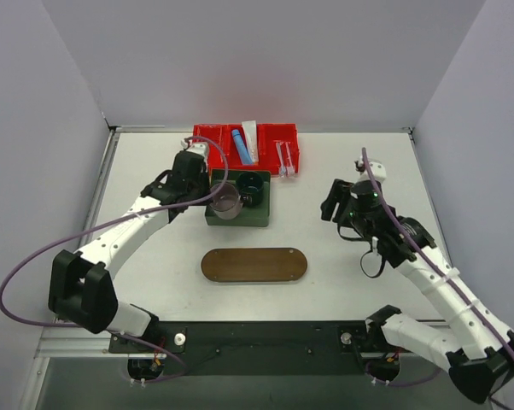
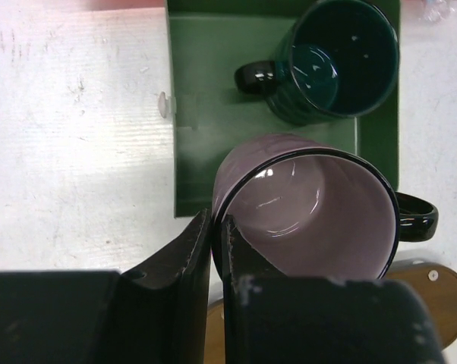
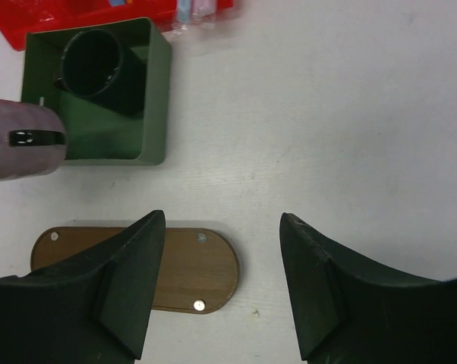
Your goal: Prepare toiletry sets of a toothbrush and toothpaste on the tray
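The blue tube (image 1: 238,143) and the white tube (image 1: 249,137) lie in the red divided bin (image 1: 207,137) at the back. The two toothbrushes (image 1: 283,158) lie in its right part and show blurred in the right wrist view (image 3: 194,11). The brown oval tray (image 1: 254,265) lies bare in front, and also shows in the right wrist view (image 3: 190,273). My left gripper (image 1: 216,198) is shut on the rim of a pink mug (image 2: 312,212), held over the near-left corner of the green box (image 2: 206,91). My right gripper (image 3: 222,288) is open and empty, right of the tray's right end.
A dark green mug (image 1: 249,184) stands in the back of the green box (image 1: 261,213), between bin and tray. It also shows in the left wrist view (image 2: 335,61). White walls enclose the table on three sides.
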### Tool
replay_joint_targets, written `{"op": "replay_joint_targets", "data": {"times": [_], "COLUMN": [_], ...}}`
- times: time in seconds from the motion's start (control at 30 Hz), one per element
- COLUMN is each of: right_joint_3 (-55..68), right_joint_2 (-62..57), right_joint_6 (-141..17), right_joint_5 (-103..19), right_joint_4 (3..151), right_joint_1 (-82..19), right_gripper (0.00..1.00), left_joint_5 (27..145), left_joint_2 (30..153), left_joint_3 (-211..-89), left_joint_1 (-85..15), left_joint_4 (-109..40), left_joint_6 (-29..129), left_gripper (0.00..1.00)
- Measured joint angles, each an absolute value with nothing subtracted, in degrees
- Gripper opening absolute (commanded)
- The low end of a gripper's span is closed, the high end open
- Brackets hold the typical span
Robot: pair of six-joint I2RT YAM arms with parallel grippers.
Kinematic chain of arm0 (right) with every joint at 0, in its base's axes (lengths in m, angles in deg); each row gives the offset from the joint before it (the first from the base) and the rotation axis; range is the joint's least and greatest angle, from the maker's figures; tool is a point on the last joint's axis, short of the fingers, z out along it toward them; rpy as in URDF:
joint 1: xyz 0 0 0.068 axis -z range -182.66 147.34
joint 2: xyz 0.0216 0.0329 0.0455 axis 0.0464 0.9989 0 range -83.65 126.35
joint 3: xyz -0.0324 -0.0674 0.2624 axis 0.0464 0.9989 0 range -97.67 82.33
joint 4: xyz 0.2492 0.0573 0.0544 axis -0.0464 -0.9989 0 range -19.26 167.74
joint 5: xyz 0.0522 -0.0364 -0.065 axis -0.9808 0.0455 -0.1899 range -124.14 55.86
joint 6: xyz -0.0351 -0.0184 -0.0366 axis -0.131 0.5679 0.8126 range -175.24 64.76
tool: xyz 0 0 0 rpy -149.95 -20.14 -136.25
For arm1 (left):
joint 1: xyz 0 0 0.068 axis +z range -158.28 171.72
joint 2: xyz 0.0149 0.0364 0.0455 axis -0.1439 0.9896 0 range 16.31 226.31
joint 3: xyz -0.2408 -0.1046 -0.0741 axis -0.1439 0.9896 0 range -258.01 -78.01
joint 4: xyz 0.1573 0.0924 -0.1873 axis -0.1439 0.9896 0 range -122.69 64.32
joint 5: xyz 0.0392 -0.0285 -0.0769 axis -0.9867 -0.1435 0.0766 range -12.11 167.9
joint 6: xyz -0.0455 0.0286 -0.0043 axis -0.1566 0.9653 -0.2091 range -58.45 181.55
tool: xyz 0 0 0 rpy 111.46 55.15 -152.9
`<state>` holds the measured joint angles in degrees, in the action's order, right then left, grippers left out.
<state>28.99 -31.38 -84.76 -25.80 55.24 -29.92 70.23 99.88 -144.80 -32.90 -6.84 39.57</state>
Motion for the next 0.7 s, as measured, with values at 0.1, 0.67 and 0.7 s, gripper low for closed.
{"op": "replay_joint_targets", "data": {"times": [0.1,0.67,0.7], "right_joint_3": [23.22,-1.06,-1.20], "right_joint_2": [-24.29,7.97,8.54], "right_joint_6": [-85.28,-93.04,-93.78], "right_joint_5": [-22.04,-10.98,-10.94], "right_joint_4": [56.29,58.60,58.65], "right_joint_1": [-37.27,-59.32,-59.30], "right_gripper": [0.54,0.48,0.47], "left_joint_5": [68.09,58.74,58.65], "left_joint_2": [97.19,88.73,88.64], "left_joint_3": [-143.09,-136.29,-136.10], "left_joint_1": [-35.67,-43.06,-43.19], "left_joint_4": [-6.88,-11.25,-11.28], "left_joint_6": [39.55,37.76,37.65], "left_gripper": [0.00,0.00,0.00]}}
